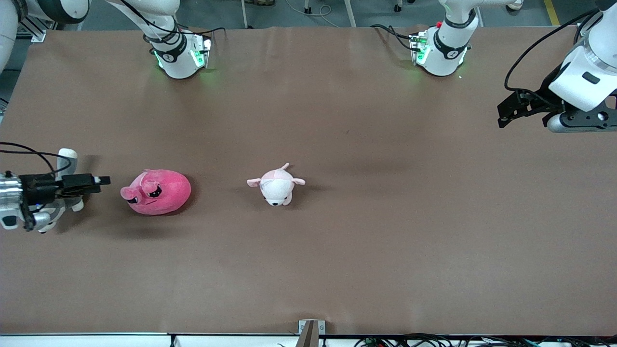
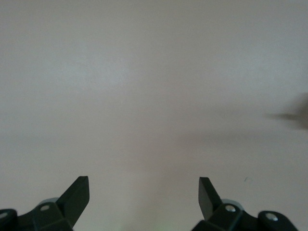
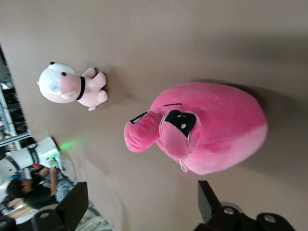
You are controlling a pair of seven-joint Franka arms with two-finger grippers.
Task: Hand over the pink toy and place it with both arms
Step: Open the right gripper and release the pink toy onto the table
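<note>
The pink toy (image 1: 156, 191) is a large round hot-pink plush with black angry eyes. It lies on the brown table toward the right arm's end, and also shows in the right wrist view (image 3: 211, 127). My right gripper (image 1: 99, 181) hangs well above the table beside it, a short gap away on the table-end side, open and empty (image 3: 139, 202). My left gripper (image 1: 506, 113) is up over the left arm's end of the table, open and empty (image 2: 143, 195), with only bare table under it.
A small pale pink-and-white plush animal (image 1: 277, 185) lies near the table's middle, beside the pink toy; it also shows in the right wrist view (image 3: 72, 86). A grey-and-white plush (image 1: 67, 156) lies partly hidden under my right gripper. The arm bases (image 1: 181, 55) stand along the table's edge farthest from the front camera.
</note>
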